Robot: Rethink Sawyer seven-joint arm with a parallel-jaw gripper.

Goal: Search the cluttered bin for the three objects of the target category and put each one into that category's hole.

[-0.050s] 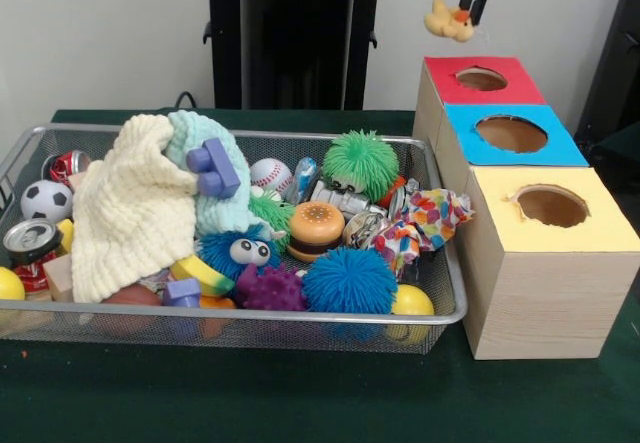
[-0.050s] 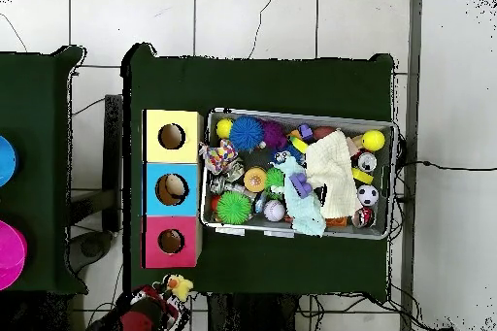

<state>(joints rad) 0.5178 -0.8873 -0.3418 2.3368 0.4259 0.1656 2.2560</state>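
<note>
My gripper [image 1: 473, 8] hangs at the top right, shut on a small yellow plush duck [image 1: 447, 21] with an orange beak. The duck dangles beyond the far end of the red-topped box [image 1: 445, 88]. In the overhead view the gripper [image 2: 165, 295] and duck [image 2: 180, 285] sit just off the red box [image 2: 150, 242] on the robot's side, not over its hole [image 2: 171, 241]. A blue-topped box [image 1: 470, 123] and a yellow-topped box [image 1: 600, 233] stand in the same row. Something tan shows inside the blue box's hole [image 2: 173, 188].
A wire mesh bin [image 1: 440, 315] left of the boxes holds several toys: spiky balls, a toy burger [image 1: 316, 227], a baseball, a soccer ball [image 1: 46, 201], cans, purple blocks. A cream knitted cloth [image 1: 130, 208] and a mint one cover part of the pile.
</note>
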